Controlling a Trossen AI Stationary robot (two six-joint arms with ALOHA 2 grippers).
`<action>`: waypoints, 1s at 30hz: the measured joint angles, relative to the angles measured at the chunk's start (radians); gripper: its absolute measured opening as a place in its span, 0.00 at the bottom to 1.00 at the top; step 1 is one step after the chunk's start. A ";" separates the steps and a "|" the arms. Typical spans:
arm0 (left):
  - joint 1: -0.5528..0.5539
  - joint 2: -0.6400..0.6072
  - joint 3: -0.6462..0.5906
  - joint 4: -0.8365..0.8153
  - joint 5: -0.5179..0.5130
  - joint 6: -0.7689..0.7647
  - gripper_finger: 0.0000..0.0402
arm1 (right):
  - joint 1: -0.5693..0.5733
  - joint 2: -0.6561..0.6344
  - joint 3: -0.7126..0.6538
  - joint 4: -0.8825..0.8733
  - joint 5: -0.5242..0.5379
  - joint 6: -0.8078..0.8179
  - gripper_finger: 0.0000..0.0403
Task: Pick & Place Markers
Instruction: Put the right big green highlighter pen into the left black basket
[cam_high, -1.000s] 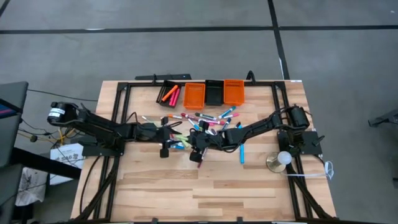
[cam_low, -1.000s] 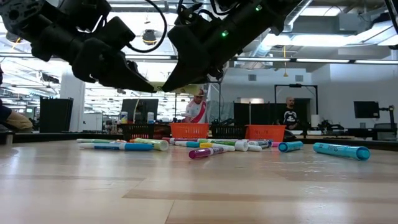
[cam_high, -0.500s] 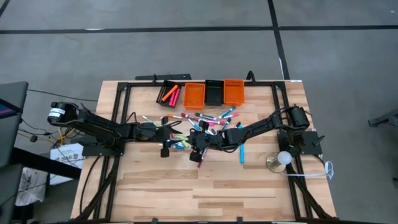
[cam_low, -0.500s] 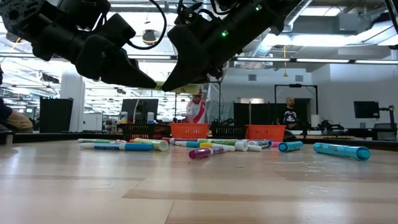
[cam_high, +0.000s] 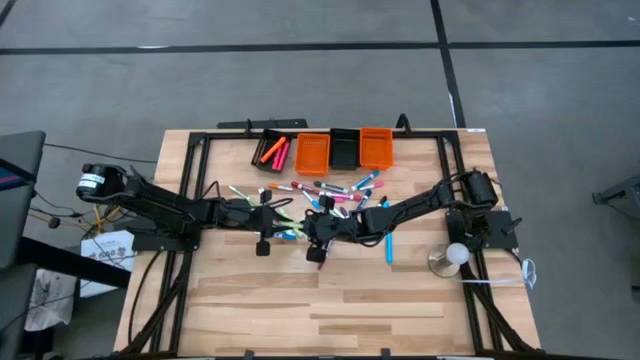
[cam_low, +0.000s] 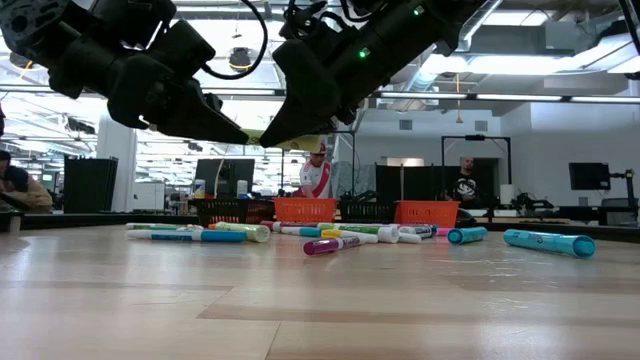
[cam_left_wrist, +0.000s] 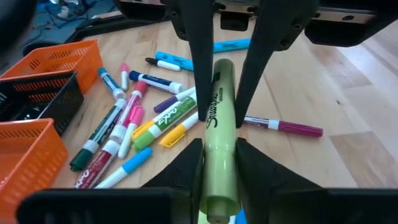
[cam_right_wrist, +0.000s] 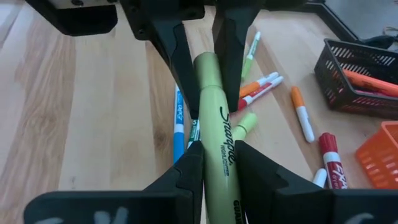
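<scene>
A yellow-green marker (cam_high: 294, 221) hangs above the middle of the table, between my two grippers, which meet tip to tip. My left gripper (cam_left_wrist: 219, 149) comes from the table's left and is shut on one end. From the right, my right gripper (cam_right_wrist: 217, 149) is shut on the other end. In the low view the marker (cam_low: 257, 136) shows only as a sliver between the dark fingers. Several loose markers (cam_high: 330, 190) lie flat on the wood under and beyond the grippers, and a blue one (cam_high: 389, 248) lies apart to the right. My left gripper pinches the marker's left-pointing end (cam_left_wrist: 219, 177) between its two fingers. The fingers come from the table's left, slanting down, and lie along the marker. The marker is clear of the table. My right gripper pinches the marker's right-hand part (cam_right_wrist: 219, 171) between its two fingers, the printed side showing between them. The fingers come from the table's right, slanting down, along the marker. The marker stays roughly level above the loose markers.
Four small bins stand in a row at the far edge: a black one (cam_high: 272, 152) with orange and pink markers in it, an orange one (cam_high: 313, 152), a black one (cam_high: 345, 150), an orange one (cam_high: 376, 148). A round white lamp (cam_high: 455, 255) stands near the right arm's base.
My left gripper has shut on the marker's left end without shifting. The marker has stayed where it was, in my right gripper's hold.
</scene>
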 joint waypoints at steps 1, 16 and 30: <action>0.000 0.000 0.000 0.000 0.000 0.000 0.18 | 0.000 0.000 0.000 0.000 0.001 0.001 0.17; 0.003 0.000 0.000 0.013 -0.033 -0.017 0.18 | -0.002 0.000 0.001 0.005 0.022 -0.011 0.34; 0.003 0.000 0.002 0.012 -0.066 -0.013 0.18 | 0.000 0.000 0.001 -0.039 0.145 -0.092 0.58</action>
